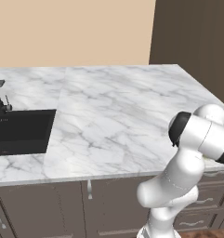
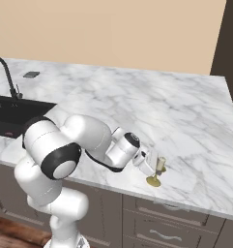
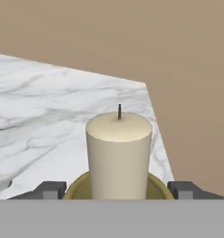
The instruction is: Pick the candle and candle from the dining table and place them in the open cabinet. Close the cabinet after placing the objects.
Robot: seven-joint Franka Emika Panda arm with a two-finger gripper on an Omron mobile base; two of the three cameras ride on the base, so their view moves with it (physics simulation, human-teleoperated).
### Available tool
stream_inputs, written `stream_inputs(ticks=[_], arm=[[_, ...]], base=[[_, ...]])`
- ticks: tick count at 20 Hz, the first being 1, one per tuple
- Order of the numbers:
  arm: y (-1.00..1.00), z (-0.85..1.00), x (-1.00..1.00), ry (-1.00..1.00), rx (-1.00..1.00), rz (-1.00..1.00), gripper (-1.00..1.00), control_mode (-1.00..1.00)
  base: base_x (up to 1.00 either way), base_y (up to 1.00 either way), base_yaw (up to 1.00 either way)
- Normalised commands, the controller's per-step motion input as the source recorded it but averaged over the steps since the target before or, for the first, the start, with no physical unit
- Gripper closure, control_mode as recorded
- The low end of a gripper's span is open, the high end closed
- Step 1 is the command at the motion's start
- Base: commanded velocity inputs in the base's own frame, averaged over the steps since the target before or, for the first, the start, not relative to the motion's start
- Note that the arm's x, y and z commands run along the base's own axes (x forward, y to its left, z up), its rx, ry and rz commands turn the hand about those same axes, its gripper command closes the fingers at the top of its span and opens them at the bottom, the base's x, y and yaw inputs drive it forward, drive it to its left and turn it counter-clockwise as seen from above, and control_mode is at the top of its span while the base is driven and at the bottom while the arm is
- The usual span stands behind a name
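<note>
Candle (image 3: 118, 155) stands upright on its olive dish (image 2: 153, 181), squarely between the fingers of our tool (image 2: 158, 165), near the front edge of the bench (image 2: 152, 111). The fingers (image 3: 49, 190) sit apart on either side, not yet pressing it. We judge the risk is a grip low on the dish rim: the candle could tip or slide off the edge just beyond the tool.

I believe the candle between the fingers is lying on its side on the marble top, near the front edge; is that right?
Not quite: the candle stands upright on its dish, wick up, as the hand view shows. It is indeed between the fingers, on the marble top near the front edge.
</note>
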Motion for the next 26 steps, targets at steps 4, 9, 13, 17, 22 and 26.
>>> stream_inputs(ticks=[4, 9, 13, 17, 22, 26], arm=[[0.20, 0.23, -0.18, 0.00, 0.00, 0.14, 1.00, -1.00], [0.36, 0.33, -0.19, -0.01, 0.00, 0.16, 1.00, -1.00], [0.29, 0.34, -0.23, -0.04, 0.00, 0.18, 1.00, -1.00], [0.27, 0.36, -0.23, -0.03, 0.00, 0.15, 1.00, -1.00], [0.25, 0.39, -0.22, -0.06, 0.00, 0.16, 1.00, -1.00], [0.29, 0.36, -0.16, -0.03, 0.01, 0.19, 1.00, -1.00]], base=[[0.00, 0.00, 0.00], [0.00, 0.00, 0.00], [0.00, 0.00, 0.00], [0.00, 0.00, 0.00], [0.00, 0.00, 0.00], [0.00, 0.00, 0.00]])
